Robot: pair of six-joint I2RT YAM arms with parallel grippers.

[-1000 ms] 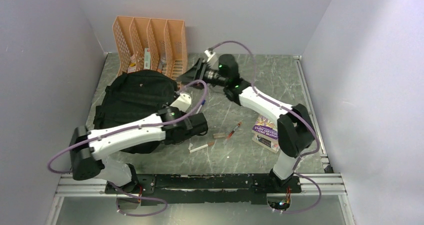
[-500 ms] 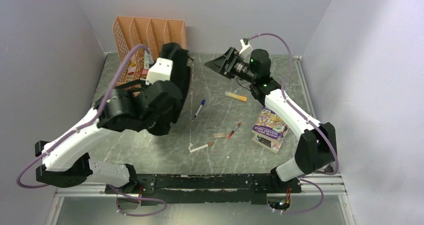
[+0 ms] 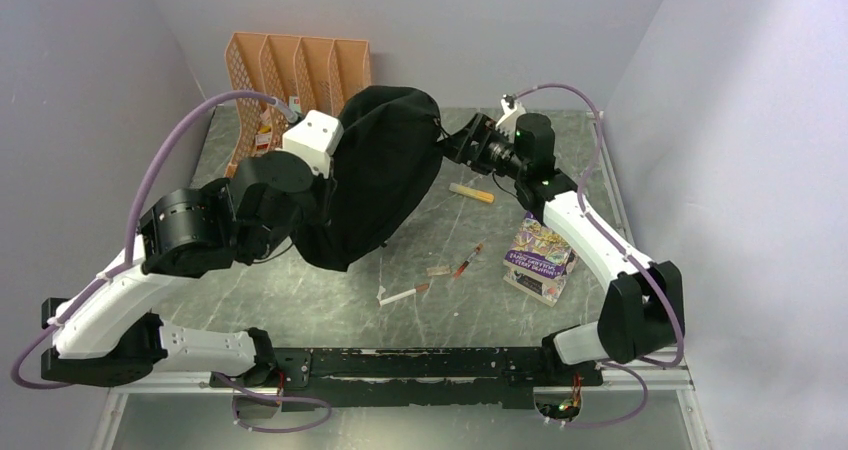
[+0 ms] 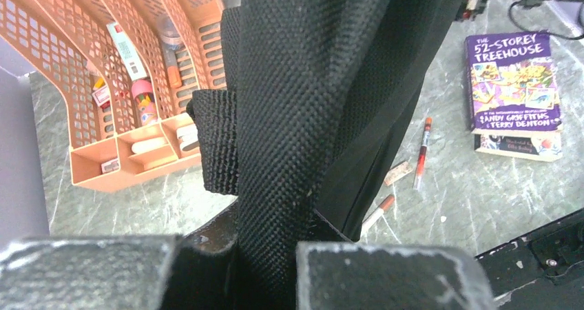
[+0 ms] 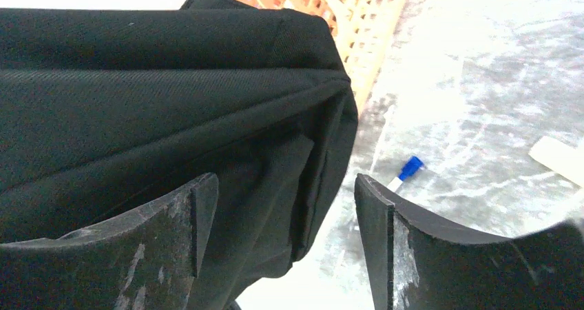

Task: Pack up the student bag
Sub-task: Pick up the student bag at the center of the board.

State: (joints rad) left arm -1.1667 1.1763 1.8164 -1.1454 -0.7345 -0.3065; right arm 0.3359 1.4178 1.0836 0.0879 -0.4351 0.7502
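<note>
From above, you see the student bag (image 3: 385, 170) hanging as a long dark mass over the far-left part of the worktop (image 3: 500, 315). Its upper end stands in front of the orange file rack (image 3: 290, 70) in the far left corner and screens part of it. The left arm (image 3: 200, 235) presses against the bag's left side, so this view hides the left tool. The right tool (image 3: 455, 145) sits just beside the bag's upper right. Toward the right lies a purple book (image 3: 540, 255), and near the middle an orange marker (image 3: 471, 192), a red pen (image 3: 467, 260) and a white pen (image 3: 405, 294), all apart from the bag. Your left wrist camera gives what the overhead cannot: the left tool (image 4: 237, 272) is clamped on a fold of the bag's woven fabric, which fills the gap between its fingers, with a strap (image 4: 217, 145) hanging beside it. Your right wrist camera shows the right tool's jaws standing wide, gripping nothing, with a corner of the bag between them and clear space on the right-hand side. It also shows a blue-capped pen (image 5: 406, 169) on the worktop past the bag, which the bag hides from above.
</note>
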